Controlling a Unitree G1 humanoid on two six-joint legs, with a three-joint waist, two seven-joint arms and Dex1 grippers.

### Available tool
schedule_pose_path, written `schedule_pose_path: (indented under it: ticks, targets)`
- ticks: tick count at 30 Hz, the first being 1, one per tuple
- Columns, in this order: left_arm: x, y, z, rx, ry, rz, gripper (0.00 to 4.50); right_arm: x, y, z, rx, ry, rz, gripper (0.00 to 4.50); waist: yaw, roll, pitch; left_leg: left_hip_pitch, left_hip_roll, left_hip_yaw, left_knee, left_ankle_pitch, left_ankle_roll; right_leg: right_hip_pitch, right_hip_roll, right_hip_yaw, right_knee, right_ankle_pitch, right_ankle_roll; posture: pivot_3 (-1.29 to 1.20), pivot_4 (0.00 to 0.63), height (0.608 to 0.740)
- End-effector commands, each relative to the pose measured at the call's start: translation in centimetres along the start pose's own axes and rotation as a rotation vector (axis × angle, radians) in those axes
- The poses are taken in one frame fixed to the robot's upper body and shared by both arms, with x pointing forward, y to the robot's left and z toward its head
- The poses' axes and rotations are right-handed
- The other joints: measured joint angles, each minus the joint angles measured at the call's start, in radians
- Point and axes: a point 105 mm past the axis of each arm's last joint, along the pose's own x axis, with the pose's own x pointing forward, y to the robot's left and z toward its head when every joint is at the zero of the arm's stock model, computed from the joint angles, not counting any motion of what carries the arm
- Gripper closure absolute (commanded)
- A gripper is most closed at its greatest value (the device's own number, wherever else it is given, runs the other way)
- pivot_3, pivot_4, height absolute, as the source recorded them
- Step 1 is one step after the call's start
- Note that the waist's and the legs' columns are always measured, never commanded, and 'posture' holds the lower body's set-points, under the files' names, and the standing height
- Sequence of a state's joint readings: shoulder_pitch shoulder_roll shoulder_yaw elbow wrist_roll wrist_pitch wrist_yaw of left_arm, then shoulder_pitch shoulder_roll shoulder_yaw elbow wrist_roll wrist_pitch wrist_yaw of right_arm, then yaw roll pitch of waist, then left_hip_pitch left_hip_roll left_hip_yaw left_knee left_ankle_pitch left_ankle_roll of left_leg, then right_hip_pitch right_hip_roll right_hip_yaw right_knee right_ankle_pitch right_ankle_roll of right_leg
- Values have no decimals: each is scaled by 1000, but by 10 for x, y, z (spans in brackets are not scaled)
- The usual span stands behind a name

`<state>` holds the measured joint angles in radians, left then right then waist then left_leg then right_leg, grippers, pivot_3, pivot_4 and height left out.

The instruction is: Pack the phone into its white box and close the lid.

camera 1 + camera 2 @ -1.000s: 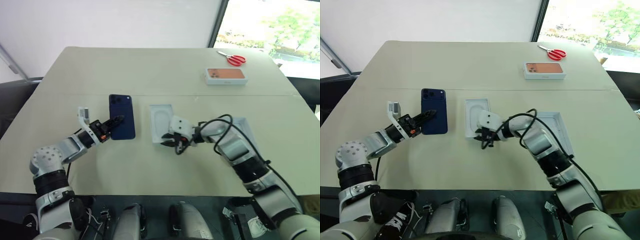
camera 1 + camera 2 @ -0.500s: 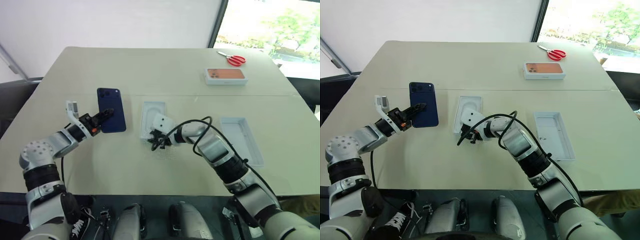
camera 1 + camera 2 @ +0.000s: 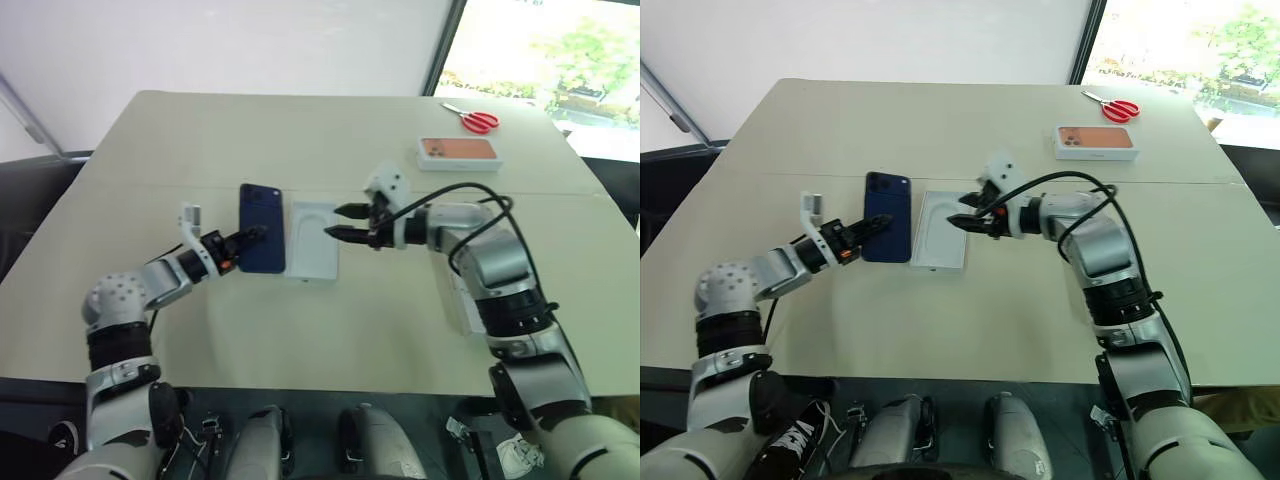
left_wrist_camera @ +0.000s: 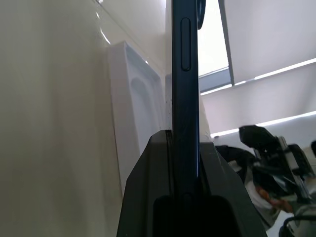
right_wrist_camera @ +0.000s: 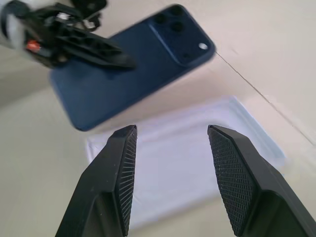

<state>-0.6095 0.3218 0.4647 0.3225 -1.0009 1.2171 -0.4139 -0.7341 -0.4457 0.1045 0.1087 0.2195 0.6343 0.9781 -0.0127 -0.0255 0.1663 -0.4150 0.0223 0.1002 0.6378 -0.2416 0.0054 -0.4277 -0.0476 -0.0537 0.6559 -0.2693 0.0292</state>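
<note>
The dark blue phone (image 3: 265, 225) hangs just above the table with its camera end away from me. My left gripper (image 3: 256, 234) is shut on its left edge; the left wrist view shows the phone (image 4: 185, 74) edge-on between the fingers. Its right edge meets the open white box, with an oval outline (image 3: 312, 245) inside, lying on the table. My right gripper (image 3: 338, 221) hovers open over the box's right side, holding nothing, and looks down on the box (image 5: 197, 163) and the phone (image 5: 128, 74). A white hollow piece, seemingly the lid (image 3: 458, 303), lies mostly hidden under my right forearm. The white box is in plain view.
At the far right of the table (image 3: 200, 140) stands a white box with an orange phone picture (image 3: 458, 152). Red-handled scissors (image 3: 472, 118) lie beyond it. A seam crosses the table just past the phone.
The camera has shifted. My right gripper has lifted off the box's near end, opened wider and moved to the box's right side. My left gripper has brought the phone up against the box.
</note>
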Motion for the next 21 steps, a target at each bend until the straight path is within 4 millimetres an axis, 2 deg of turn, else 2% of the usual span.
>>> schedule_pose_path:
  ticks: [1,4,6,9,16,18,19,21]
  targets:
    - [13,-13,8,35,-6,-17,4500,-21,-5,3,20,-66,14,2129,-3,0,0,0,0,0,0,0,0,0,0,0,0,0,0,0,150,740]
    - [26,-14,0,42,25,-1,4500,-37,-2,7,88,-145,46,2129,-6,0,0,1,0,1,-3,0,1,0,1,0,0,0,0,0,150,740]
    - [35,-14,1,41,20,9,4500,-44,-5,-2,51,-135,21,2129,-1,0,0,0,1,1,-3,1,1,-1,2,-1,0,0,0,0,150,740]
    - [42,-12,1,36,31,18,4500,-44,-6,-13,21,-94,-3,2129,-3,0,0,-1,1,2,0,1,2,0,3,-2,0,0,1,0,150,740]
    - [51,-18,-12,4,90,-30,4500,-35,-3,-13,0,-102,-18,2129,0,0,1,-2,2,1,11,1,3,0,3,-2,7,0,2,0,150,740]
    - [52,-20,-17,5,110,-37,3481,-33,-3,-15,-8,-96,-20,2064,1,0,1,-2,2,1,11,1,3,0,3,-2,8,0,2,0,150,740]
    - [53,-20,-18,7,115,-38,3174,-32,-2,-15,-13,-93,-19,2064,1,0,1,-2,2,1,11,1,3,0,3,-2,8,0,2,0,150,740]
    - [54,-18,-17,6,110,-21,2128,-30,-1,-16,-16,-92,-17,2064,1,0,1,-2,2,1,11,1,3,0,3,-2,8,0,2,0,150,740]
